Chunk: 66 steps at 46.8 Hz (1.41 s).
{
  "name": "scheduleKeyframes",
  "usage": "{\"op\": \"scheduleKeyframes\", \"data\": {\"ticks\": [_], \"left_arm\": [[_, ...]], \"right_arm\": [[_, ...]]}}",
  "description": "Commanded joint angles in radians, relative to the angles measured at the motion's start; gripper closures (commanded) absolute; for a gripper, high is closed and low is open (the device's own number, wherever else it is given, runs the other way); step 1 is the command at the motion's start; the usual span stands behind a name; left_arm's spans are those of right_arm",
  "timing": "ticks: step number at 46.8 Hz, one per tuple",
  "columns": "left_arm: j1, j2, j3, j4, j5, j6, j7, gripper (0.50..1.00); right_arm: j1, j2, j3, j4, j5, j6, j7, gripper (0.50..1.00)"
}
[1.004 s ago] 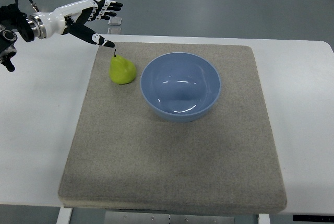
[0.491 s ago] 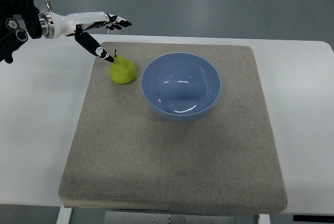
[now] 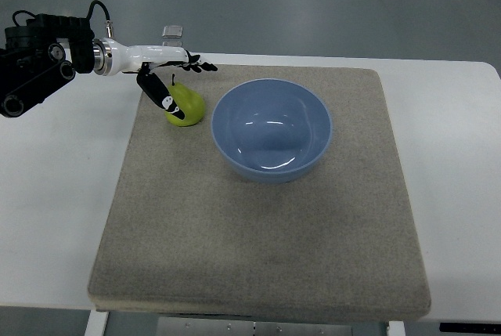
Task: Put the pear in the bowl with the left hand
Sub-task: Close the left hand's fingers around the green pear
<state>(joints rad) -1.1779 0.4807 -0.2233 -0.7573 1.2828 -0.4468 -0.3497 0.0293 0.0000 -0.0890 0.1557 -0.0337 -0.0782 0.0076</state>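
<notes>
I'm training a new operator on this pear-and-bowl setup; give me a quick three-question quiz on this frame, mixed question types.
1. True or false: the pear already lies inside the blue bowl.
2. Multiple choice: the left hand is A) over the bowl, B) at the pear, thumb down its near side and fingers stretched past its top, C) resting on the white table far from the pear.
3. Fill in: both pear and bowl sit on a grey ____.

Key: 1 false, the pear is on the mat left of the bowl. 2 B. 3 mat.
</notes>
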Motion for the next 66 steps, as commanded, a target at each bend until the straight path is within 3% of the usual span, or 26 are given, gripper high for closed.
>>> {"op": "scheduleKeyframes", "data": {"ticks": [1,55,61,66], "left_arm": [[0.0,-0.001,0.002,0.001,0.006,0.002,0.002,0.521],[0.014,-0.047,0.062,0.092,0.02,0.031,0.002,0.542],[0.014,-0.056,0.064,0.099,0.021,0.031,0.002,0.564],[0.015,-0.071,0.062,0.13,0.021,0.031,0.002,0.615]], "right_arm": [[0.0,0.0,0.0,-0.001,0.0,-0.002,0.0,0.574],[0.0,0.0,0.0,-0.001,0.0,0.0,0.0,0.576],[0.0,0.0,0.0,-0.001,0.0,0.0,0.0,0.576],[0.0,0.0,0.0,0.001,0.0,0.0,0.0,0.576]]}}
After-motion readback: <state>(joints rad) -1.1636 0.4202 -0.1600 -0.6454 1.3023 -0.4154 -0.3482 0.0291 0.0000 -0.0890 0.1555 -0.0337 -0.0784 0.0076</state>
